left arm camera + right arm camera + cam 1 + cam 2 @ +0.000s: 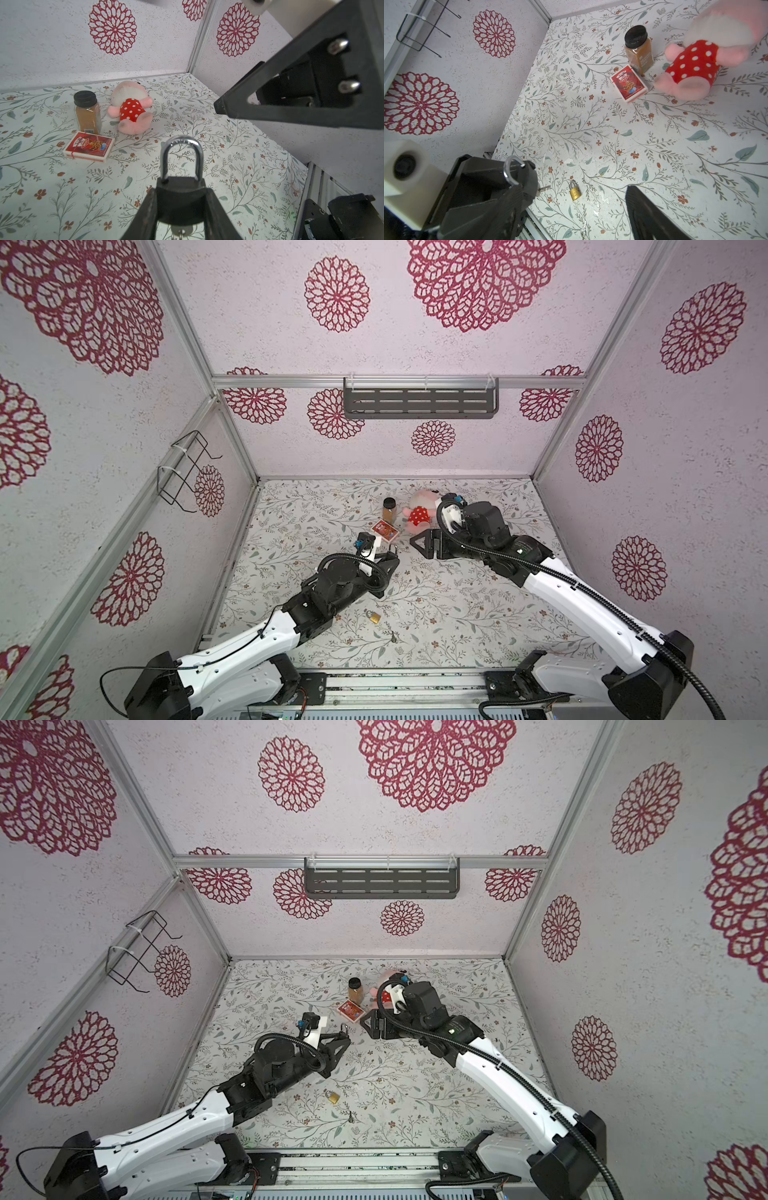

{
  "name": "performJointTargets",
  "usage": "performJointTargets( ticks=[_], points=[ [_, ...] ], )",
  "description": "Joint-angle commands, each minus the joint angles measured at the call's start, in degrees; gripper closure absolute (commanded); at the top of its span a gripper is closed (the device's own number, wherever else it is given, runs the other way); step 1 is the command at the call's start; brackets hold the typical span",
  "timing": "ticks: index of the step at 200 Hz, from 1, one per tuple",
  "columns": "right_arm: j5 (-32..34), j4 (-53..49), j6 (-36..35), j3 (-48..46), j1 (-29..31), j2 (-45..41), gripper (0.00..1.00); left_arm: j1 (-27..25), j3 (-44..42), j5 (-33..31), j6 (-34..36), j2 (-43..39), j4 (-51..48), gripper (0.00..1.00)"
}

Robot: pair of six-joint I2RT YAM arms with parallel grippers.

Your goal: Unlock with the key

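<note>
1. Spice jar (389,512), black lid on, brown powder inside, back-middle of the bench (457,614).
2. Left claw (180,189) is clamped on a black padlock (180,204) above mid-bench, key (544,188) poking out its bottom.
3. Right claw (417,545) is spread wide, empty, near that padlock.
4. Brass padlock (374,616) lies near the front edge.

The left arm (245,641) and right arm (582,605) are white with black joints. Ribbed black hose (469,549) runs behind the right gripper (417,548).
</note>
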Motion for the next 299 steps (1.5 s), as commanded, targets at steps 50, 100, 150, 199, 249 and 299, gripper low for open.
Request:
performJointTargets(
  ticks=[50, 100, 150, 199, 249, 299],
  points=[
    [5.1, -7.2, -4.8, 7.8, 3.4, 6.0, 0.16, -0.1, 2.2, -0.7, 3.1, 3.2, 2.4, 1.0],
    [8.3, -9.4, -5.3, 11.1, 4.7, 10.1, 0.16, -0.1, 2.1, -1.3, 3.7, 3.5, 2.3, 1.0],
    [10.3, -10.9, -6.3, 13.6, 4.9, 13.0, 0.15, -0.2, 1.8, -1.4, 4.6, 3.1, 2.4, 1.0],
    [14.8, -15.6, -9.6, 15.9, 4.7, 14.7, 0.15, -0.2, 1.7, -2.1, 5.3, 3.2, 2.3, 1.0],
    [13.1, -17.5, -12.1, 15.3, 3.6, 14.3, 0.15, -0.1, 1.0, -2.3, 5.0, 3.0, 3.4, 1.0],
    [10.6, -15.4, -11.5, 11.0, 2.1, 10.6, 0.15, -0.1, 0.6, -3.4, 4.3, 3.3, 4.6, 1.0]
  ],
)
